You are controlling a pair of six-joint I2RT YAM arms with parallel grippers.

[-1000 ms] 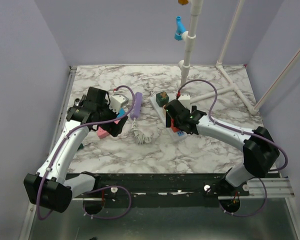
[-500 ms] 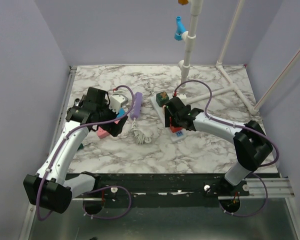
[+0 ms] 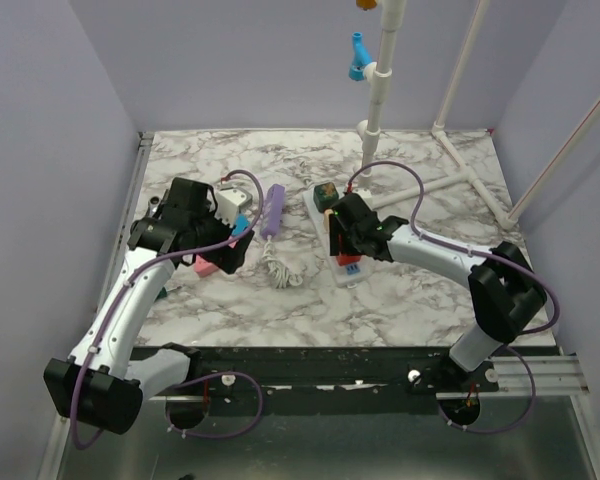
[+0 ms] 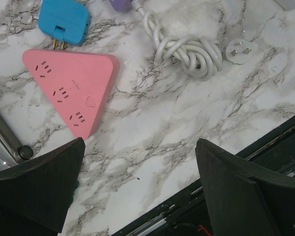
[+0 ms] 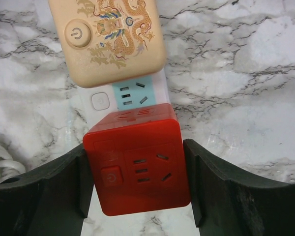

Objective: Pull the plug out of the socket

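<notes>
Though unclear from above, the right gripper (image 5: 137,183) pinches the red plug (image 5: 136,160); the left gripper (image 4: 140,162) gapes.

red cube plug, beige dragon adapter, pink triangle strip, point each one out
red cube plug (image 5: 146,169), right wrist view, top face among the slots.
beige dragon adapter (image 5: 110,42), right wrist view, on the dragon print.
pink triangle strip (image 4: 69,91), left wrist view, middle of its top face.

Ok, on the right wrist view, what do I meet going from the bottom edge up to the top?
Red plug → blue outlet → beige dragon plug.
</notes>
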